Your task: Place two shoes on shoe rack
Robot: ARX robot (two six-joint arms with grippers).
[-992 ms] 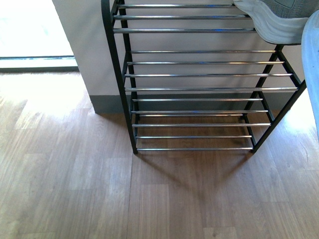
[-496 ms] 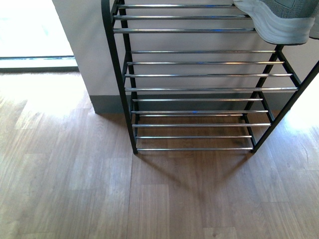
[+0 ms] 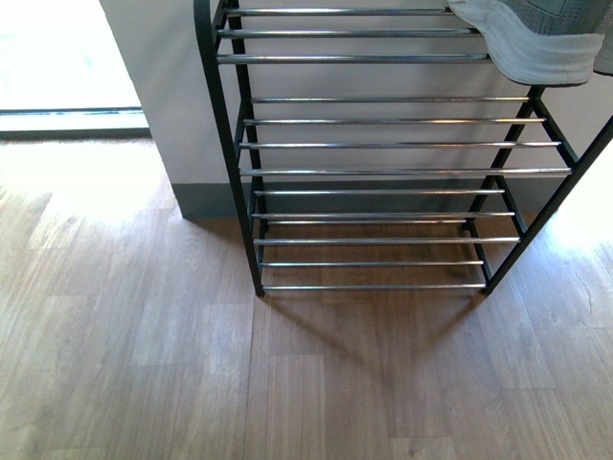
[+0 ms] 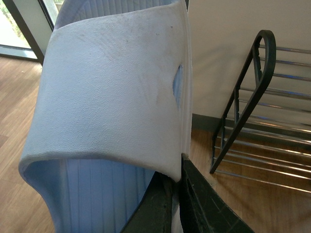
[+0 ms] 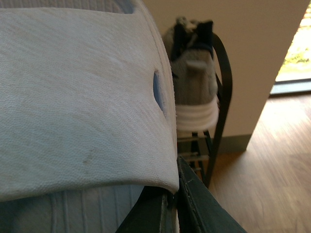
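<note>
Looks like the carrying step. Pinching a pale blue slide (image 4: pixel 112 97) by its side edge in the left claw (image 4: pixel 176 194), shut tight on it. Holding it up in the air, well apart from the shoe rack (image 4: pixel 266 41). Pinching a second blue slide (image 5: pixel 77 97) the same way in the right claw (image 5: pixel 172 204), also shut tight on it. Holding that one near the end of the rack, close to the grey sneaker (image 5: pixel 194 82). No sign of either claw or either slide from the front camera.

Already up on the top row, at the right end: the grey sneaker, with its white sole poking a little over the front rod. Only bare rods on the rows below, and lots of room on the top row to the left.

Next, most likely: bringing one slide over the free part of the top row, laying it flat across the rods with the sole down, then letting go. Needs care with such thin rods and wide gaps. Easy to tip a tilted shoe off or drop it through.

Under the rack: a smooth wooden floor (image 3: pixel 144 364), light brown with shiny patches. Behind it: a plain pale wall (image 3: pixel 163 96) with a grey skirting strip (image 3: pixel 206 199). Off to the left: bright daylight through a glass door (image 3: pixel 57 57).
</note>
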